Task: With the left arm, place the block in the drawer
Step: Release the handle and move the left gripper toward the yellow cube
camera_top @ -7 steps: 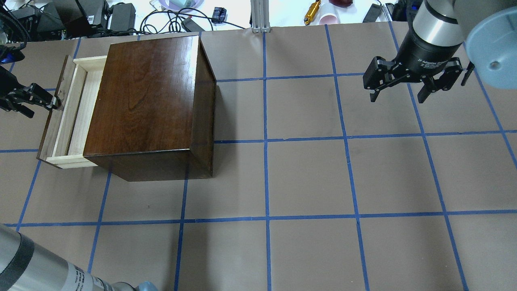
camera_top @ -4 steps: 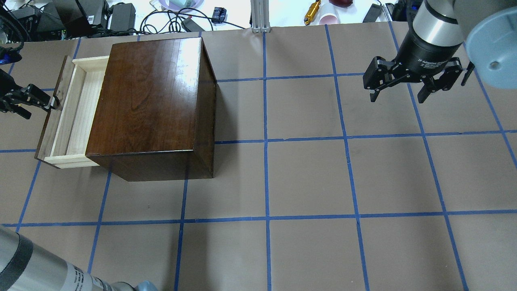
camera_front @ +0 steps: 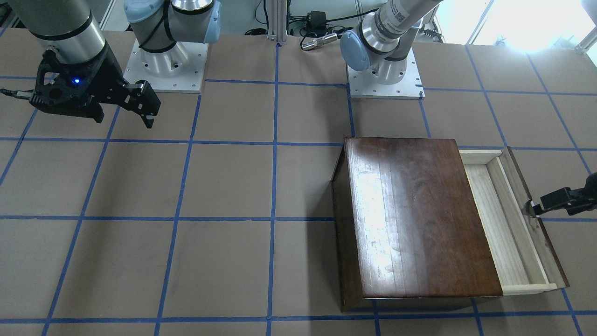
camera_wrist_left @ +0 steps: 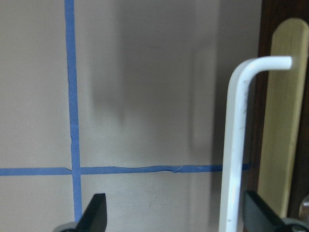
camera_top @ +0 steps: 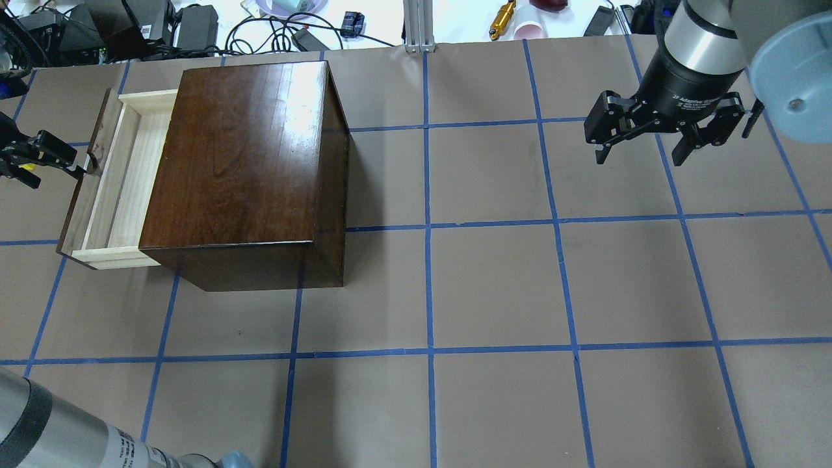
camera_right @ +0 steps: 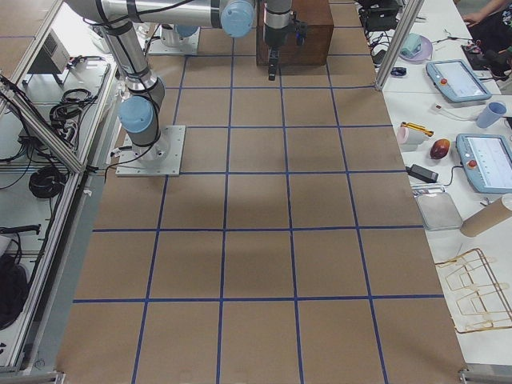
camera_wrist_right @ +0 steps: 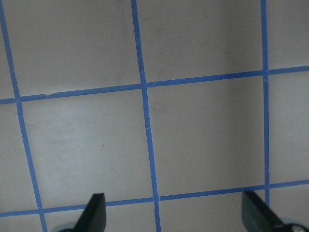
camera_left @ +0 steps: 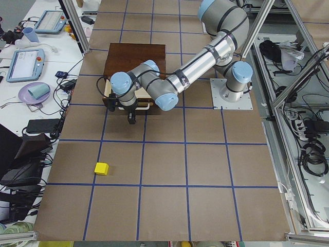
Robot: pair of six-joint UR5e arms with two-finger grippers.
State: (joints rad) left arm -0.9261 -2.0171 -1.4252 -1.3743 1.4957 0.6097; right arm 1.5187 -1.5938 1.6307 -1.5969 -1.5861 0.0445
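The dark-brown wooden box (camera_top: 240, 162) stands at the table's left with its pale drawer (camera_top: 120, 182) pulled part way out; the tray looks empty. It also shows in the front view (camera_front: 499, 224). My left gripper (camera_top: 52, 162) is open just outside the drawer's front panel. In the left wrist view (camera_wrist_left: 176, 215) the metal pull (camera_wrist_left: 235, 145) stands between the spread fingers, near the right one. The yellow block (camera_left: 101, 168) lies on the table well away from the drawer, seen in the exterior left view and partly in the top view. My right gripper (camera_top: 640, 158) is open and empty, hovering at the far right.
Cables, power bricks and small tools lie beyond the table's back edge (camera_top: 195, 26). The brown table (camera_top: 494, 286) has a blue tape grid. The right wrist view shows only bare table (camera_wrist_right: 203, 125).
The drawer has slid slightly further out. My left gripper has opened a little wider at the drawer front, and its fingers stand apart. The right arm has not moved.
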